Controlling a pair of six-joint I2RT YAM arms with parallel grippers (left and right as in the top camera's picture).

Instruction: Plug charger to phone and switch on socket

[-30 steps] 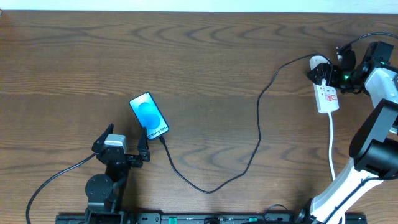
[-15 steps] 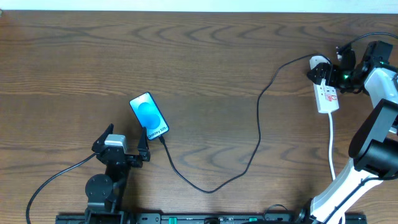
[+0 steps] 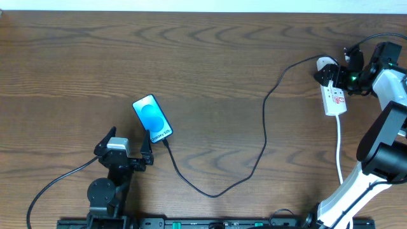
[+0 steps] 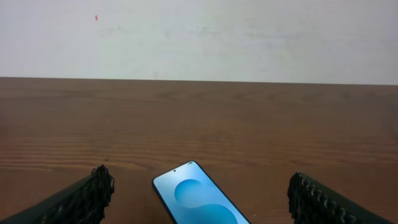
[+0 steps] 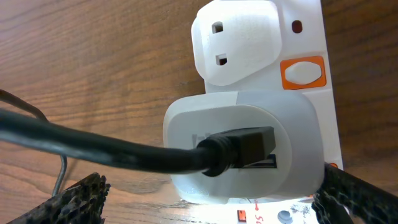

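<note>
The phone [image 3: 152,118] lies flat on the wooden table with its light-blue screen up; in the left wrist view the phone [image 4: 199,199] shows between my fingers. My left gripper [image 3: 126,142] stands open just short of its near end, holding nothing. The charger cable [image 3: 216,193] runs from the phone's near end in a wide loop to a white adapter [image 5: 242,146] seated in the socket [image 3: 335,98]. My right gripper [image 3: 338,71] hangs open over that end of the socket, its fingers on either side of the adapter. An orange switch [image 5: 303,71] sits beside the free outlet.
The socket's white cord [image 3: 340,149] trails toward the front right, past the right arm's base [image 3: 356,191]. A black arm cable [image 3: 57,178] curves off at the front left. A pale wall [image 4: 199,37] rises behind the table's far edge.
</note>
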